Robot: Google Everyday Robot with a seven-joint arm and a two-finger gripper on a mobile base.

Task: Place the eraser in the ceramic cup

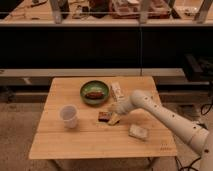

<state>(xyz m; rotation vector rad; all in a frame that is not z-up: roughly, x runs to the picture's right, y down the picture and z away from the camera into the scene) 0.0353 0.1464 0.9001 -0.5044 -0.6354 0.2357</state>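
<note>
The eraser (104, 116), a small dark block with a reddish-brown face, lies flat near the middle of the wooden table (80, 142). The white ceramic cup (68, 116) stands upright to its left, about a cup's width away. My gripper (114, 116) is low over the table, right beside the eraser's right edge, at the end of the white arm (155, 112) that reaches in from the right.
A green bowl (94, 92) with something brown in it sits behind the eraser. A pale whitish block (138, 132) lies front right. A light packet (117, 90) lies right of the bowl. Dark shelving stands behind the table.
</note>
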